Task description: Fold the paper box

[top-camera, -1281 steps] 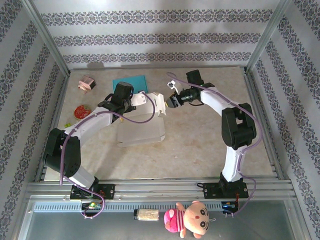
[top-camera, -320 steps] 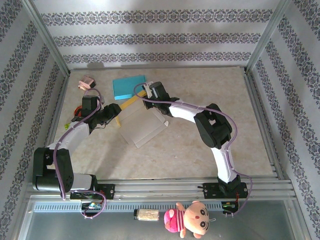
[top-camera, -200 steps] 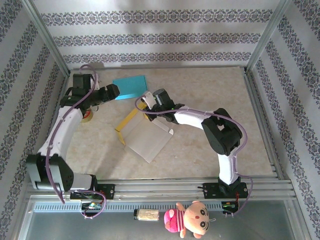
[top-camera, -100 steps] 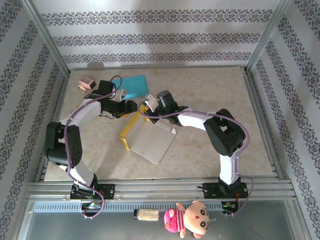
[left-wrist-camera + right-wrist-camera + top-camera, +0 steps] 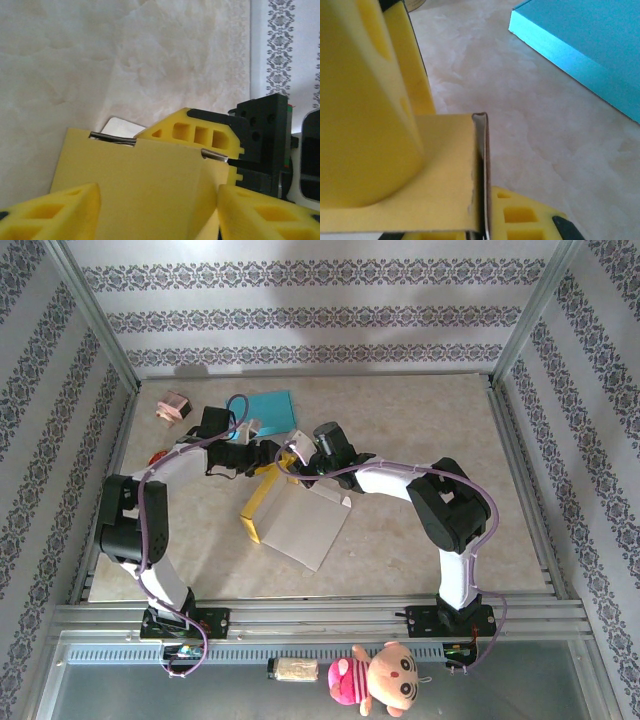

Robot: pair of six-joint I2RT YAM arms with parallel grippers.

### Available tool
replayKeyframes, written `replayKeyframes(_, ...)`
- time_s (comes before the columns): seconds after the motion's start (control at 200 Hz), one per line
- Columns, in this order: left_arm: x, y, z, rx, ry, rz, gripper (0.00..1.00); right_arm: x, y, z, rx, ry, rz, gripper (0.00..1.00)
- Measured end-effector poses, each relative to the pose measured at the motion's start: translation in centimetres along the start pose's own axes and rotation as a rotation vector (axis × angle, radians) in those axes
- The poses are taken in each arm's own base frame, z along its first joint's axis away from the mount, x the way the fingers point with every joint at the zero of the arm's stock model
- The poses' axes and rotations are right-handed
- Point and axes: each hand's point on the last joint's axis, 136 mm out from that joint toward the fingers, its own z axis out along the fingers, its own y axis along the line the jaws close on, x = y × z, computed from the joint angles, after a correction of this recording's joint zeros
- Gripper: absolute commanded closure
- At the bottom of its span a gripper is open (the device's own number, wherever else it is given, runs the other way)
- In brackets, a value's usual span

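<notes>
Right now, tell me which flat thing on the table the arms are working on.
The yellow-and-white paper box: the left gripper and right gripper meet at its far flap. The blue pad lies apart.

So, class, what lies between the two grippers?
The flap of the box: in the left wrist view it stands between the left gripper and a finger of the right gripper.
</notes>
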Motion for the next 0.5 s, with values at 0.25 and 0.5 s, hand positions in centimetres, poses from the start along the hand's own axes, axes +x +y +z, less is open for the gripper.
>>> replayKeyframes(0.25,0.1,-0.3,0.3,0.034,0.012,0.001,0.51,2.4,0.3,0.9,0.003,0.059,0.038,0.76)
replayKeyframes(0.5,0.0,-0.3,0.4,0.035,0.013,0.002,0.51,3.0,-0.7,1.6,0.073,0.054,0.073,0.85)
